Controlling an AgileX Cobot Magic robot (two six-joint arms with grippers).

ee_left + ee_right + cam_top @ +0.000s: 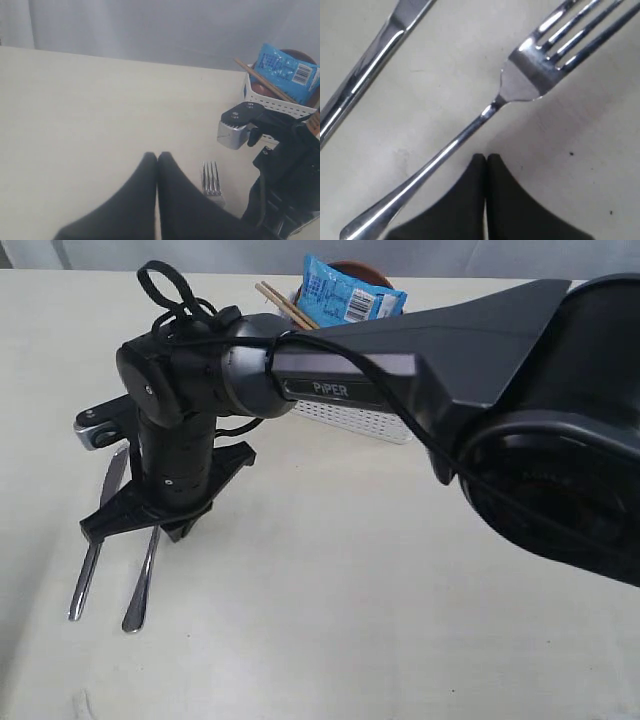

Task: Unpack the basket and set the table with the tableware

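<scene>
A steel knife and a steel fork lie side by side on the pale table at the left. My right gripper points straight down over them. In the right wrist view it is shut and empty, its tips just beside the handle of the fork, with the knife farther off. My left gripper is shut with nothing in it, well above bare table, near the fork's tines. The white basket stands behind the right arm and holds wooden chopsticks and a brown plate.
A blue snack packet sticks up out of the basket. The dark right arm stretches across from the right and hides most of the basket. The table's far edge meets a grey wall.
</scene>
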